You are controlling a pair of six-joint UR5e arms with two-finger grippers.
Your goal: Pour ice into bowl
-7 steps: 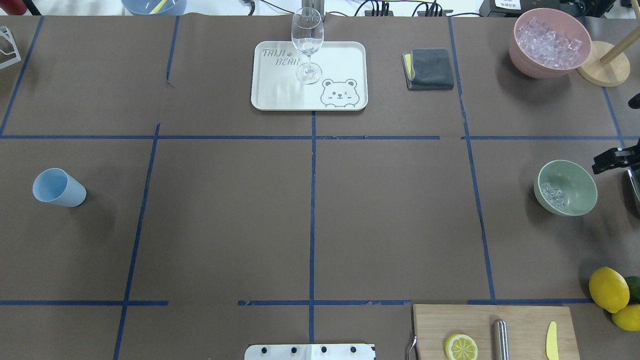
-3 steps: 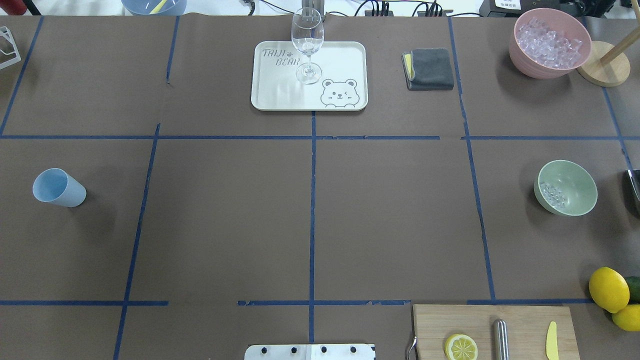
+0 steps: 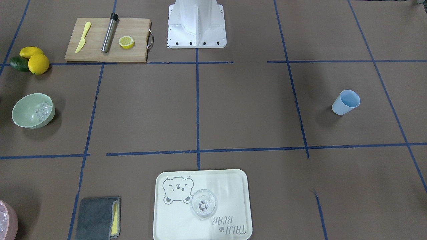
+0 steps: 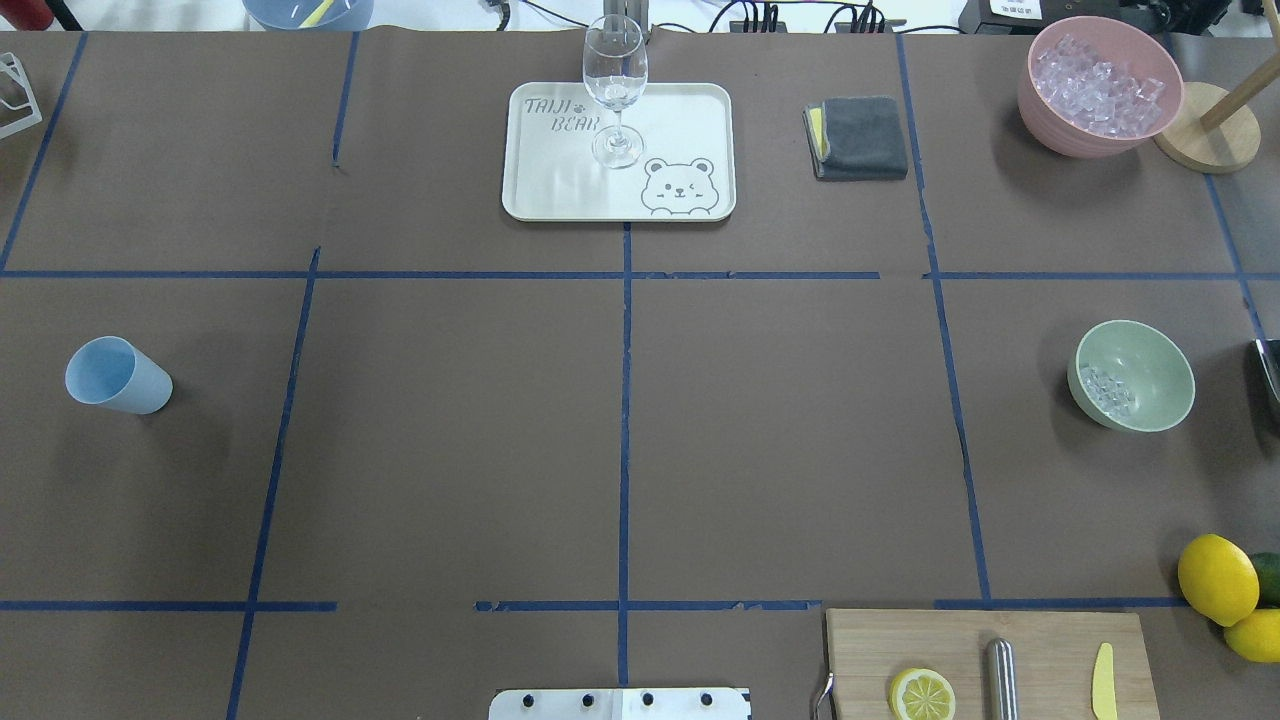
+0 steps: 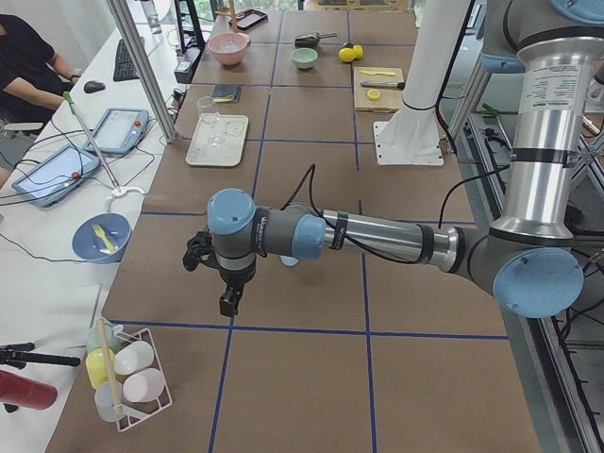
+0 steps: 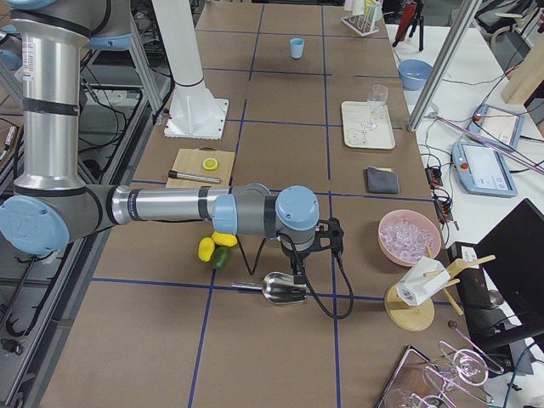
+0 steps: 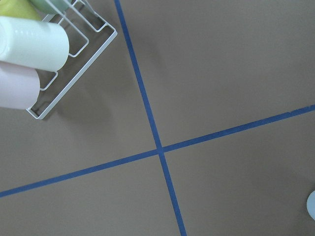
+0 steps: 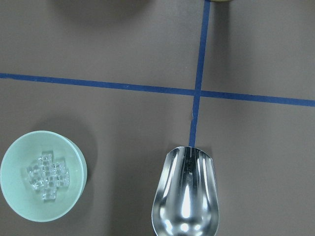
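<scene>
holding ice [image 8: 47, 176], green bowl [image 8: 18, 199], scoop [image 8: 186, 196] seemingly empty

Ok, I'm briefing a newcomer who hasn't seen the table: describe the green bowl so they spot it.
Find the wooden cutting board on the robot's right; past the lemons sits the green bowl. Unlike the pink bowl heaped with ice, it holds only a few cubes.

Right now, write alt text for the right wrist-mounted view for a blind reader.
A pale green bowl holding a small heap of clear ice cubes sits at lower left on the brown table. An empty shiny metal scoop lies to its right, apart from it, below a crossing of blue tape lines.
</scene>
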